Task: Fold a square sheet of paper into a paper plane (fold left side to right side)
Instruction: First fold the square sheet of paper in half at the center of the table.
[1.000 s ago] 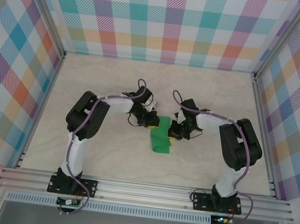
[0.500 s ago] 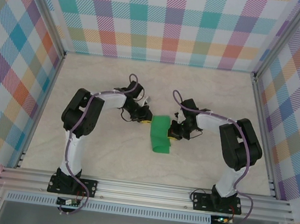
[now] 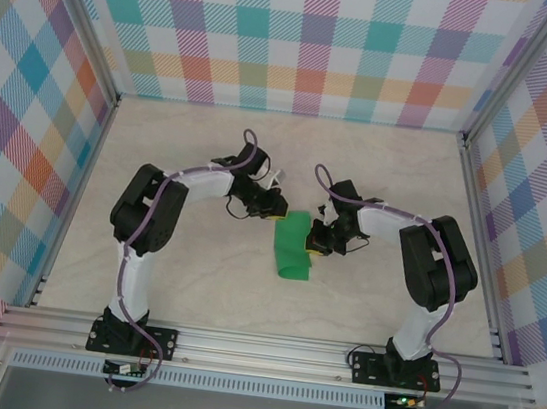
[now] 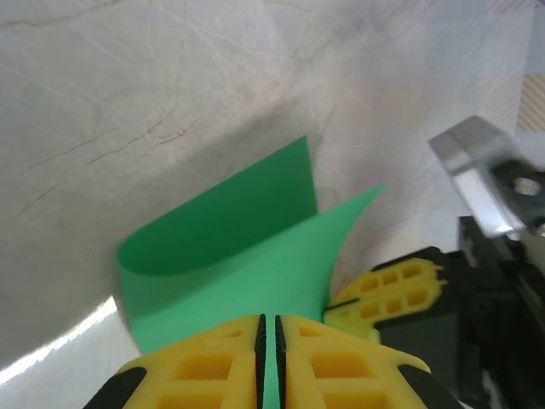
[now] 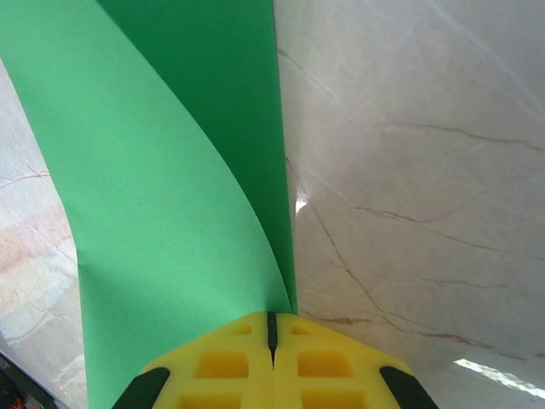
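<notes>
Left gripper (image 4: 269, 331), nearly closed, hovers empty over one edge of the square sheet of paper (image 4: 223, 256), which loops uncreased ahead of its tips, while right gripper (image 5: 272, 322), clamped tight, pins the met edges at its tips, likely holding alignment for creasing.

In the left wrist view, the green sheet of paper (image 4: 247, 256) is hidden at its near end behind the left gripper's (image 4: 268, 328) yellow fingers (image 4: 200, 366), which are cropped by the bottom edge. The right gripper (image 4: 383, 294) beside it is blurred and cut off at the right. From above, the right gripper's grip is too small to make out.
</notes>
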